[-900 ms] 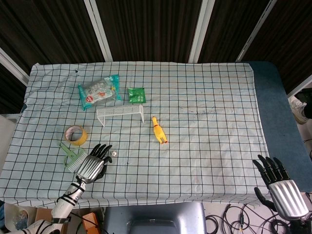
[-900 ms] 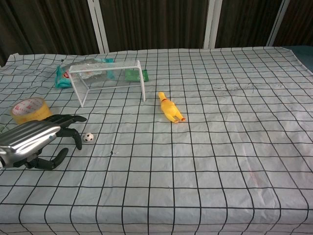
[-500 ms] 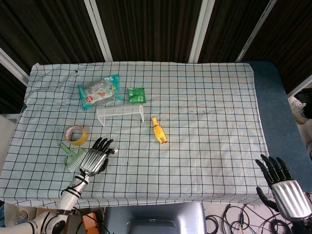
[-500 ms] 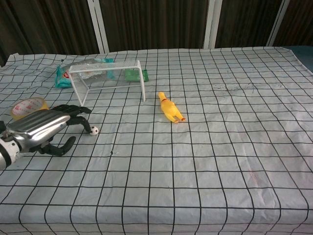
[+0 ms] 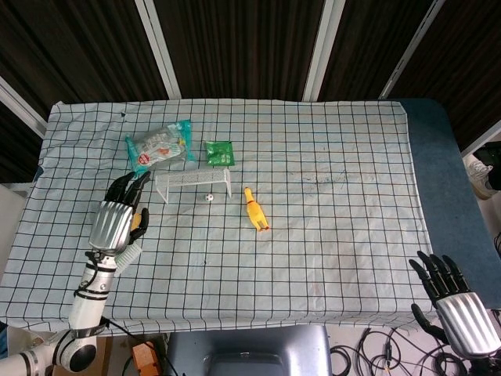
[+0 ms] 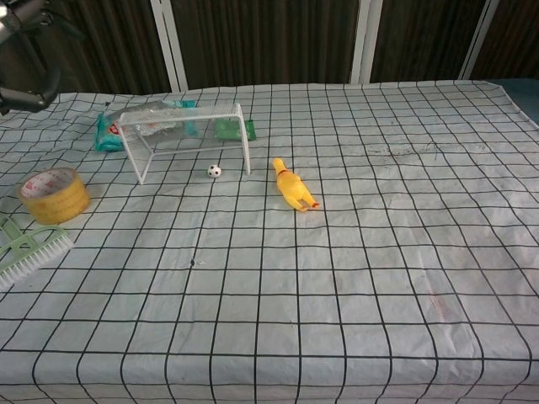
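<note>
Ball (image 5: 209, 198) sits at the goal (image 5: 193, 181) mouth left of the table's middle; your empty, spread-fingered left hand (image 5: 116, 222) is raised high above the table.

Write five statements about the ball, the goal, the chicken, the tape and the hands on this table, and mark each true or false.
1. The small ball lies at the mouth of the white goal. True.
2. The left hand grips the ball. False: it holds nothing, apart from the ball.
3. The yellow rubber chicken stands upright. False: it lies on its side.
4. The tape roll sits near the green brush. True.
5. The right hand holds a packet. False: it holds nothing.
</note>
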`<state>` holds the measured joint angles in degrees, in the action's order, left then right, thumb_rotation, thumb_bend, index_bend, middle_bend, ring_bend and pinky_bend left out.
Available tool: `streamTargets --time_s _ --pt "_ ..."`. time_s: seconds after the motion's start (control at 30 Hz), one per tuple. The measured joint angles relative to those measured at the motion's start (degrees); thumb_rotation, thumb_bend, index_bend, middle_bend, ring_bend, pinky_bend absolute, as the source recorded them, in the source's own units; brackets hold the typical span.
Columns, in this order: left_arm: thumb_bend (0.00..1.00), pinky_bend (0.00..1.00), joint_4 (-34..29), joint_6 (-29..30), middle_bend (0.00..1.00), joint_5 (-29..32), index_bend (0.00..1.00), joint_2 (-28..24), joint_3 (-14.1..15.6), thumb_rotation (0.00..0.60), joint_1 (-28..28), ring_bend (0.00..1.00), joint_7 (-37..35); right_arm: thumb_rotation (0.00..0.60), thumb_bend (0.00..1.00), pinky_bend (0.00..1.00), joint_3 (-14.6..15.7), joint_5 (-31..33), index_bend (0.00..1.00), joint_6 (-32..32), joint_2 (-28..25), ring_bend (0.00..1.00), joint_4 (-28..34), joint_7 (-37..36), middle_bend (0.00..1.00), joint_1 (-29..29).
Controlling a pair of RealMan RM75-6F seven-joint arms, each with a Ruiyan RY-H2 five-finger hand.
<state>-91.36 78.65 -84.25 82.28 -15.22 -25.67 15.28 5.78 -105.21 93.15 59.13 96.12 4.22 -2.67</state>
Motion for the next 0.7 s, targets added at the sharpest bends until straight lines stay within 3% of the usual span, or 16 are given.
streamTargets --time_s 0.07,0.2,0.33,0.53,0.7 --pt "0.57 0.16 -2.42 0.94 0.21 -1.36 0.00 -3.61 2.23 0.600 2.10 0.10 -0.29 0.600 0.33 0.00 0.04 -0.09 0.00 -0.13 0.17 0.00 0.03 0.40 0.00 0.00" --pt "0.48 0.04 -5.45 2.71 0.13 -5.99 0.00 -11.30 9.99 0.600 7.05 0.04 -2.92 0.600 0.33 0.00 -0.03 0.17 0.00 -0.80 0.43 0.00 0.14 1.27 0.00 0.13" --pt "0.42 0.00 -3.77 6.86 0.05 -12.36 0.00 -13.71 17.32 0.600 12.20 0.00 -8.65 0.600 0.33 0.00 -0.20 0.83 0.00 -1.58 0.65 0.00 0.42 2.08 0.00 0.33" --pt "0.39 0.00 7.03 13.94 0.00 -16.27 0.00 -11.41 20.62 0.600 17.88 0.00 -12.20 0.600 0.33 0.00 -0.31 1.27 0.00 -2.55 1.19 0.00 0.55 3.53 0.00 0.48" --pt "0.39 0.00 9.76 16.95 0.00 -18.75 0.00 -10.16 21.12 0.600 19.14 0.00 -14.50 0.600 0.33 0.00 -0.22 1.23 0.00 -2.65 1.44 0.00 0.70 4.23 0.00 0.47"
